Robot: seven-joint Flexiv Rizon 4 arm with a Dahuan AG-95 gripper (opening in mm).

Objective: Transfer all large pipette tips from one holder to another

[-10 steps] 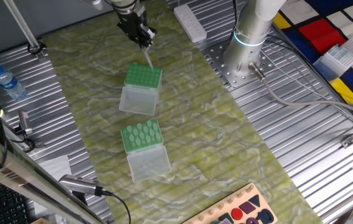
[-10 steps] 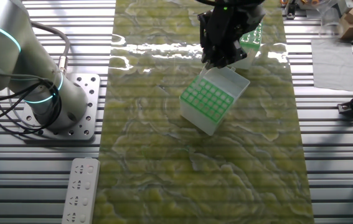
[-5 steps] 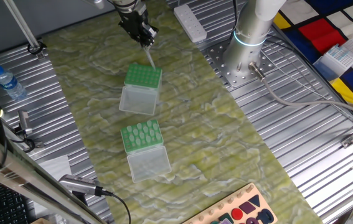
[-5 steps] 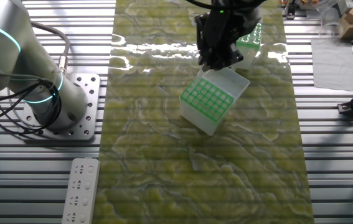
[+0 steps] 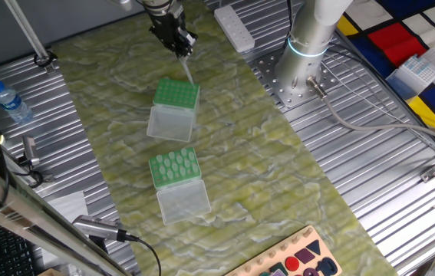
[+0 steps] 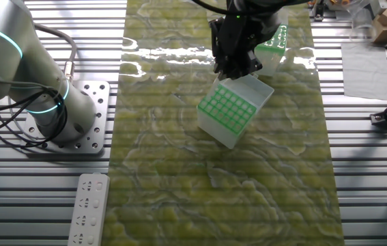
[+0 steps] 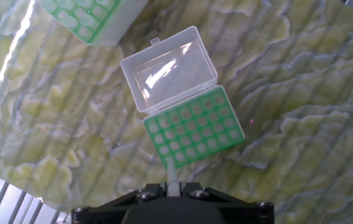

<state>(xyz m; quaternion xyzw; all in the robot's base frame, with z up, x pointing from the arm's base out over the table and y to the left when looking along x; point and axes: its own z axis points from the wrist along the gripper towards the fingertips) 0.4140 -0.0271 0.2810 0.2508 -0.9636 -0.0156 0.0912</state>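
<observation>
End effector (image 5: 180, 47): black, two fingers pinching the wide top of one large pipette tip (image 5: 187, 71); same grip seen in the hand view (image 7: 172, 185).
Held tip: whitish, hangs point-down, slightly tilted, above the far edge of the near holder; whether its point touches the grid cannot be told.
Near holder (image 7: 193, 134): green grid top, clear hinged lid (image 7: 169, 67) lying open flat beside it; grid holes look empty in the hand view.
Second holder (image 5: 175, 167): green top with rows of pale tips standing in it, clear lid open toward the camera; well apart from the end effector.
Bench (image 5: 278, 184): covered by a green marbled mat; both holders stand on it.
Periphery: water bottle (image 5: 8, 101) on the slatted metal at left; white power strip (image 5: 235, 29) by the arm base.
</observation>
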